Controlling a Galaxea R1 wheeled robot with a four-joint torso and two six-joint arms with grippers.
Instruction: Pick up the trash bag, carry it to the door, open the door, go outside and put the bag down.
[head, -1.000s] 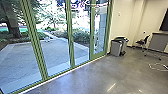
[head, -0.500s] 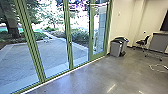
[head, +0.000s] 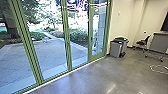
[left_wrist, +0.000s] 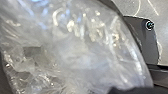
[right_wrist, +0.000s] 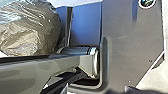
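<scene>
**Beside the green-framed glass wall, the trash bag is carried indoors**

Over the last second, the whole head view has been shifted: the nearer uprights are seen farther left, while the two bins are framed almost where they were. By this, the robot is judged to be driven forward along the glass, with nothing in the room moved. For the task, some ground toward the door is probably being gained, but the crossing is still to be made. Which panel is meant to be opened cannot be told.

One bag is counted, taken to be the same in both wrist views; its crinkled plastic is seen close up, beside the robot's dark body. It is presumably borne by the robot, though by which side cannot be told. How far the left pincer or the right pincer is opened, and what is gripped by either, cannot be told.

Four glass sections are counted, some cut by the view's edge. Through them one paved yard is seen. Beyond the concrete floor, two bins are found close together, one grey and one dark-topped behind it. One office chair and one grey-fronted desk are placed near the far wall.
</scene>
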